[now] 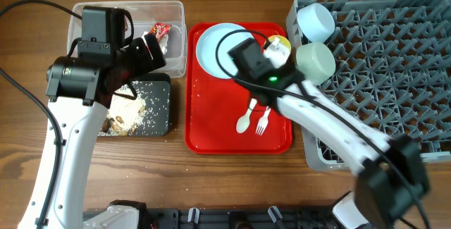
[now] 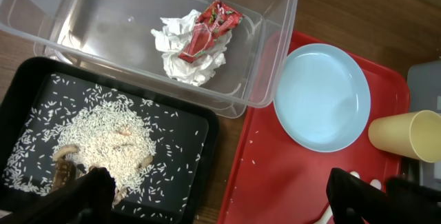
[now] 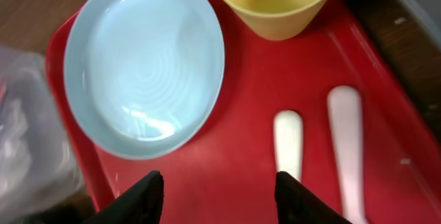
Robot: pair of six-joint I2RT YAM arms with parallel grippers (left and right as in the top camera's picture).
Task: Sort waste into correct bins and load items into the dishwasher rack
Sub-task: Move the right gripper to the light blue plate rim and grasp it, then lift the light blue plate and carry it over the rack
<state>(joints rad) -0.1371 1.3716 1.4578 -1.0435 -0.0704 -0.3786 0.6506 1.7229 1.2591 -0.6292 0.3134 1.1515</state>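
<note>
A crumpled white paper napkin and glossy red snack wrapper are seen in the clear plastic tub. Grainy rice scraps are strewn across the matte black tray. The left gripper and right gripper are both held apart, empty.

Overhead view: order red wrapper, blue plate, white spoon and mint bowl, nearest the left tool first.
1. Red wrapper, in the clear tub by the left tool.
2. Blue plate, top of the red tray.
3. White spoon, lower on that tray.
4. Mint bowl, at the rack edge.
</note>
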